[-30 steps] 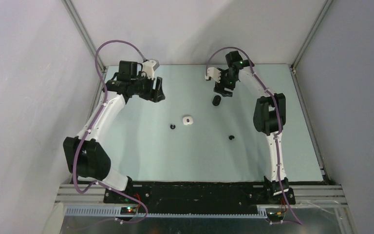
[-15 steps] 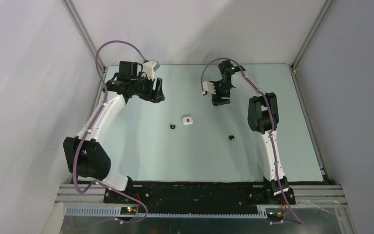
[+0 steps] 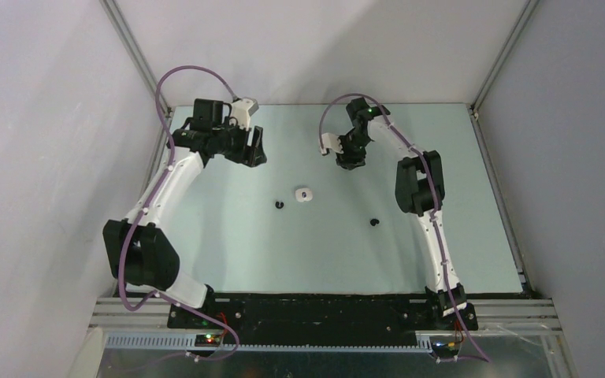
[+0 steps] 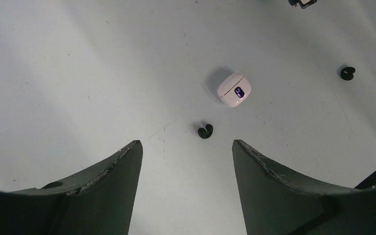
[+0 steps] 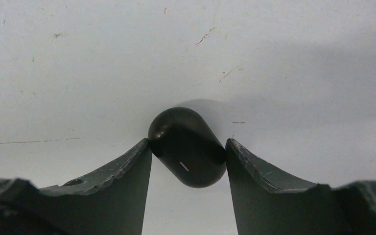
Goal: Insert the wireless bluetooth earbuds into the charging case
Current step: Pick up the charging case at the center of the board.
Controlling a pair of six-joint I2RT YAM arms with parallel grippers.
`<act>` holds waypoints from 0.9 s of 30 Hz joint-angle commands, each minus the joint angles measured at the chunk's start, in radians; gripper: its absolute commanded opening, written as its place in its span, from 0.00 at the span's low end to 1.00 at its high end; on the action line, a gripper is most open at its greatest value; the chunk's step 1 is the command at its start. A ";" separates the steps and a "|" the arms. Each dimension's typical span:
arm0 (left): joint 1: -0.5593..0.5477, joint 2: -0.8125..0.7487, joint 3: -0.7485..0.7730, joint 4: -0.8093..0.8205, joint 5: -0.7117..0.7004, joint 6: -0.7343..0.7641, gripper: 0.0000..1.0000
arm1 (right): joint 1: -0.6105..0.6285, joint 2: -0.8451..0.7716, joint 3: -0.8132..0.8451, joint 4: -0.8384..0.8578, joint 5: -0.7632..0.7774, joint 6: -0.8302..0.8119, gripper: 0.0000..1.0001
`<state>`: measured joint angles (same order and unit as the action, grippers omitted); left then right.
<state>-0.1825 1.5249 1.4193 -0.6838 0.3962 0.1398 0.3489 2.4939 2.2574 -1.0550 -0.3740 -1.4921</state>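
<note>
At the far side of the table (image 3: 228,252), the right gripper (image 3: 348,157) is now seen closed on the black case (image 5: 187,144), with a finger pressed against each of its sides. One second ago this case was lying free on the table just in front of the gripper. The arm has since been brought over it and shifted a little to the left. The case is therefore judged to be taken, though whether it is lifted cannot be told.

The left gripper (image 4: 186,143) is held wide open with nothing in it, and it has not been moved. Beyond it lies the white case (image 4: 234,90), with one black earbud (image 4: 205,130) near it and a second black earbud (image 4: 347,73) well apart. No white earbuds can be found, and nothing is inserted yet.
</note>
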 commanded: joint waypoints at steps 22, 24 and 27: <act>0.005 0.025 0.001 0.004 0.053 0.013 0.72 | -0.005 0.038 0.025 -0.063 0.012 0.254 0.71; 0.004 0.025 0.004 0.005 0.054 0.012 0.72 | -0.002 0.036 0.024 -0.034 0.013 0.293 0.69; 0.004 0.027 0.005 0.005 0.058 0.003 0.72 | 0.001 0.034 0.014 -0.023 0.005 0.317 0.63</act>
<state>-0.1825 1.5524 1.4193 -0.6842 0.4267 0.1402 0.3439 2.5210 2.2974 -1.1641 -0.3656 -1.2541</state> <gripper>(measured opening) 0.721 0.668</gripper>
